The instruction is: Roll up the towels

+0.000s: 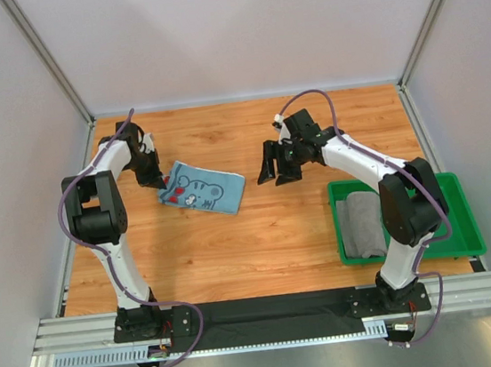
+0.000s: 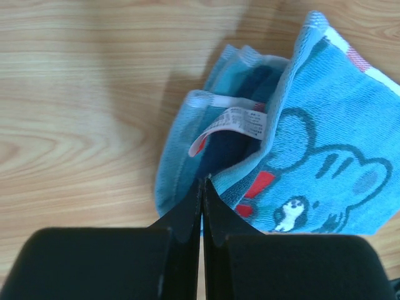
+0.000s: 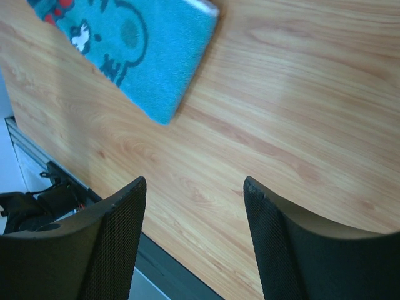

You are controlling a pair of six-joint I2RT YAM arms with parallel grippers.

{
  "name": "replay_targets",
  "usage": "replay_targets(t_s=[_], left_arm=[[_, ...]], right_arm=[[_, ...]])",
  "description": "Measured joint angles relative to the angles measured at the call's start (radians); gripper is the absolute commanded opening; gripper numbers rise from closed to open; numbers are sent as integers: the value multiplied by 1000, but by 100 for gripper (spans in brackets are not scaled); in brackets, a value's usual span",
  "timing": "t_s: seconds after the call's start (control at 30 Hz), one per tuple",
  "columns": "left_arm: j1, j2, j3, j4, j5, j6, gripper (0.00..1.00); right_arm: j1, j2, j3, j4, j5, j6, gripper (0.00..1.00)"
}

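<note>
Left gripper (image 2: 203, 183) — tight on blue towel (image 2: 325, 144)

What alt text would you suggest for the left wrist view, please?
The left gripper, shut, pinches the lifted edge of a folded light blue towel printed with a cartoon animal. A white care label shows inside the fold; the towel lies on a wooden table.

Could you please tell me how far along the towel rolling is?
Nothing looks rolled yet. In hand: the left claw is shut on the curled edge of the blue towel; the right claw hangs open, empty. Left: rolling it, and the grey towel in the green tray.
</note>
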Motion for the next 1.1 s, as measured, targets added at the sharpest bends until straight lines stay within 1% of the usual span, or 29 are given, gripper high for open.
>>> replay_targets(t_s=[0.13, 0.27, 0.37, 0.4, 0.5, 0.57, 0.6, 0.67, 0.7, 0.73, 0.8, 0.9, 0.97, 1.1], left_arm=[[14, -5, 0, -3, -52, -6, 0], [19, -10, 0, -21, -117, -25, 0], [19, -18, 0, -51, -206, -53, 2], [19, -22, 0, -66, -245, -65, 5], [20, -39, 0, -112, -348, -99, 9], [21, -64, -3, -136, -410, -117, 19], [21, -84, -8, -142, -433, -125, 26], [21, -127, -23, -149, -462, -136, 28], [21, -153, -30, -154, -472, -139, 38], [21, -177, -34, -158, -481, -138, 40], [21, -216, -34, -165, -494, -144, 41], [21, -255, -34, -172, -504, -147, 41], [21, -275, -34, -175, -495, -152, 41], [12, -322, -41, -168, -447, -152, 40]], right_arm=[[61, 54, 71, 0, -41, -14, 66], [127, 153, 192, 10, -84, -21, 66], [151, 246, 286, 29, -128, -15, 65], [154, 281, 309, 47, -143, -10, 65], [151, 376, 367, 79, -195, 22, 63], [150, 449, 396, 118, -235, 52, 62], [150, 475, 401, 133, -249, 65, 62], [150, 515, 402, 160, -275, 90, 59], [151, 529, 402, 170, -285, 101, 58], [153, 539, 401, 180, -294, 115, 57], [158, 543, 375, 238, -320, 145, 56], [166, 538, 343, 299, -340, 167, 58], [169, 538, 342, 294, -336, 164, 60], [169, 527, 339, 263, -304, 138, 61]])
